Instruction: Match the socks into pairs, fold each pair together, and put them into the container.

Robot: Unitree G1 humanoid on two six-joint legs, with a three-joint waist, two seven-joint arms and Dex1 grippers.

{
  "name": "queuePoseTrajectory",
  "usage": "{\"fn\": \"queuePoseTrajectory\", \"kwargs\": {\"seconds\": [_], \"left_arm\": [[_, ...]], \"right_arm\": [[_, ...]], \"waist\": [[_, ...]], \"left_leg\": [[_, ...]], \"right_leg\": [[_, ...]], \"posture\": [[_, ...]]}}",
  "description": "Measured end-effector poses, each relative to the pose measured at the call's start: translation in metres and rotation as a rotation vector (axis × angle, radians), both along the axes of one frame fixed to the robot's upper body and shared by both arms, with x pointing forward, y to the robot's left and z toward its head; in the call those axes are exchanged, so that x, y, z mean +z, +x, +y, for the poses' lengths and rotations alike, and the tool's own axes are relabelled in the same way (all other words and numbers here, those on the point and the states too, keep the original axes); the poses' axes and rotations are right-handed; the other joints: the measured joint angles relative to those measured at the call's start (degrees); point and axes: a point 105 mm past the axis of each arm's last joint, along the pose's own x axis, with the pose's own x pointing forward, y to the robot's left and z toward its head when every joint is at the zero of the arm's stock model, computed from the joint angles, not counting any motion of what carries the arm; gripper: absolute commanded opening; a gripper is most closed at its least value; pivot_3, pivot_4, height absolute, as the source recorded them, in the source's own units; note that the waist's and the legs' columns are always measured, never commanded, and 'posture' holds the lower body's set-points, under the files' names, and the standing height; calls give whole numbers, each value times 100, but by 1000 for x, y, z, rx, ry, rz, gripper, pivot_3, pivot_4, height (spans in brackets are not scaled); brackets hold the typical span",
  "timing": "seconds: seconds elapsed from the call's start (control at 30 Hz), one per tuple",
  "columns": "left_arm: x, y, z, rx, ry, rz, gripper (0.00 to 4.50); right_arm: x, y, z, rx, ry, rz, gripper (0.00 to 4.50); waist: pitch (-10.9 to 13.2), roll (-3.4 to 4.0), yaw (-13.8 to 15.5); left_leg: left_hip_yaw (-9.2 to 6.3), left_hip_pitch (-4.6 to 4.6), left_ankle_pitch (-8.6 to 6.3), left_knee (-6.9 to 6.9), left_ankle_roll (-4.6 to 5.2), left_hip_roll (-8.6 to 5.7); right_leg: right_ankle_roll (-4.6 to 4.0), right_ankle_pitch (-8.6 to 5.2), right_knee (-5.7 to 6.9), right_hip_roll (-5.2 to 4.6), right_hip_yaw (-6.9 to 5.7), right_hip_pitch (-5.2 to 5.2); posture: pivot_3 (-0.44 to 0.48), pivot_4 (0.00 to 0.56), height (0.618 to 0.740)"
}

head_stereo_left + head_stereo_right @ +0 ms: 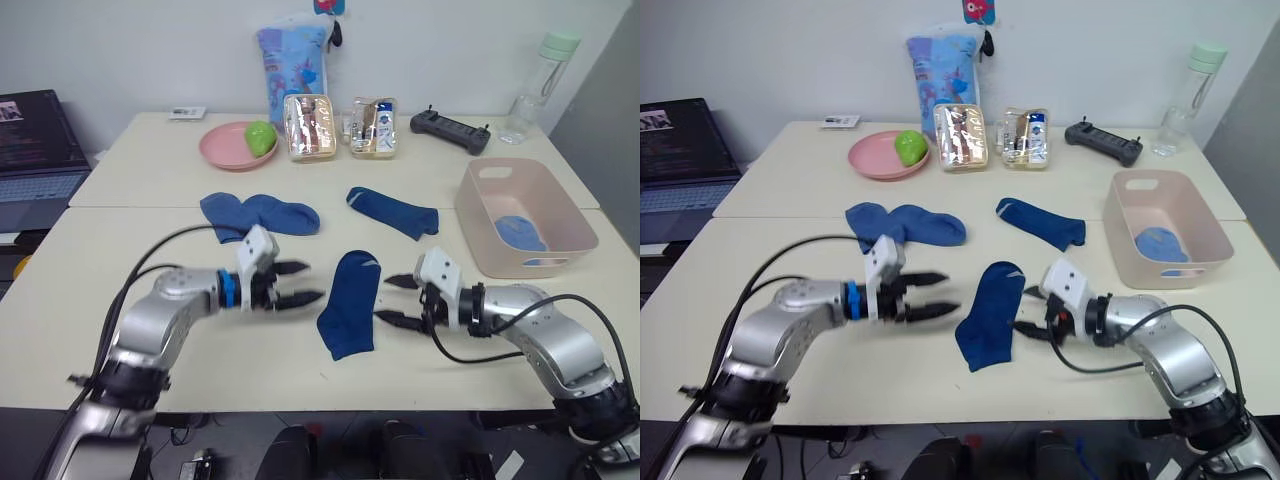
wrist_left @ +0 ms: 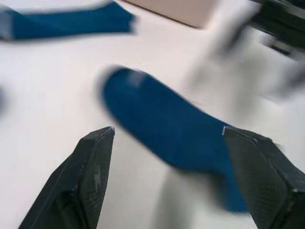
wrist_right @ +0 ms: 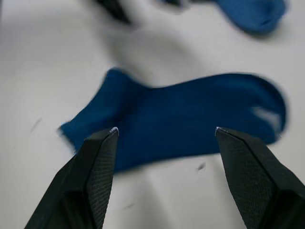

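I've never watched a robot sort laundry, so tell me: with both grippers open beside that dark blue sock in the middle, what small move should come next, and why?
Probably the right gripper should ease in and close on the dark blue sock. Both it and the left gripper are open and flank that sock, which lies flat and loose on the table. A similar dark sock lies farther back, a likely partner to lay it on.

We see two pale cream tables (image 1: 150, 180) pushed together, a seam running between them, set against a plain white wall (image 1: 150, 50). To the left stands an open laptop (image 1: 35, 150) with a dark screen on a lower surface, and a grey panel (image 1: 600, 110) edges the right side under even, soft light.
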Motion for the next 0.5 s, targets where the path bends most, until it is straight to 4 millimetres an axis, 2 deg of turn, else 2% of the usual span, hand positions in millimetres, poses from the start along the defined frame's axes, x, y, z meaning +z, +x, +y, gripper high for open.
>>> {"fn": "queuePoseTrajectory", "kwargs": {"seconds": [0.1, 0.17, 0.3, 0.43, 0.5], "left_arm": [[-10, 31, -17, 44, 25, -52, 3786], [-18, 41, -28, 46, 25, -50, 3786], [-27, 52, -43, 40, 35, -58, 3786], [-39, 58, -51, 39, 87, -69, 3786], [-46, 58, -54, 32, 100, -65, 3400]], "right_arm": [[-14, -10, 3, 78, -60, -19, 3468], [-21, -13, 5, 107, -93, -39, 3468], [-26, -17, 13, 116, -69, -31, 3468], [-40, -15, 18, 103, -102, -37, 3468], [-43, -14, 19, 94, -100, -38, 3084]], "waist": [[1, -2, 6], [3, -5, -1], [4, -7, -8], [4, -7, -3], [4, -8, -2]], "left_leg": [[2, -2, 0, 3, 0, 1], [2, -5, 0, 4, 0, 1], [-4, -7, 0, 4, -1, 4], [-2, -6, 0, 5, -1, 2], [-3, -7, 0, 5, -1, 2]], "right_leg": [[0, 0, 0, 0, 1, -2], [0, 0, 1, 0, 2, -5], [0, 0, 5, 2, 2, -8], [0, 0, 5, 2, 0, -8], [0, 0, 5, 2, 0, -8]], "posture": [[0, 150, 740], [0, 150, 740], [0, 150, 740], [0, 150, 740], [0, 150, 740]]}}
